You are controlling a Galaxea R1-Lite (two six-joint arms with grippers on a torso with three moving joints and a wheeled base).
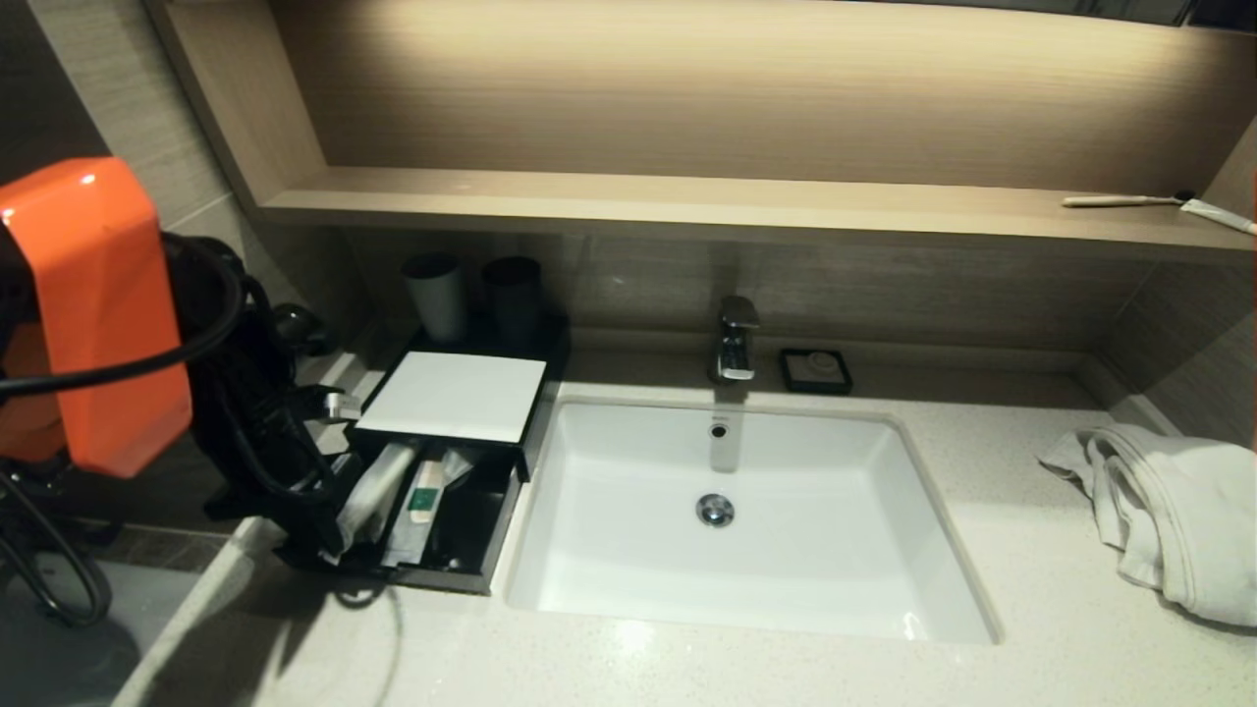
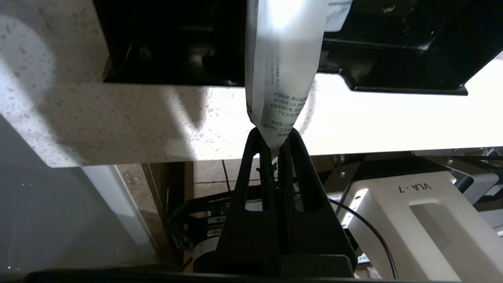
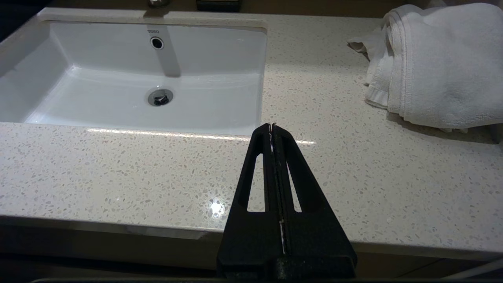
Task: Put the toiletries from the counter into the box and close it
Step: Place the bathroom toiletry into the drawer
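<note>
A black box (image 1: 447, 577) stands on the counter left of the sink, its drawer pulled out under a white lid (image 1: 452, 396). A green and white tube (image 1: 425, 491) lies inside. My left gripper (image 2: 274, 137) is shut on the end of a white printed sachet (image 2: 283, 59). The sachet reaches from the counter edge over the box's wall (image 2: 169, 39) into the drawer; it also shows in the head view (image 1: 373, 494). My right gripper (image 3: 272, 126) is shut and empty, well above the front of the counter to the right of the sink.
The white sink (image 1: 609, 491) with its faucet (image 1: 737, 339) fills the middle. A black soap dish (image 1: 815, 370) sits behind it. Two dark cups (image 1: 437, 295) stand behind the box. A white towel (image 1: 1178, 511) lies at the right. A toothbrush (image 1: 1120, 200) lies on the shelf.
</note>
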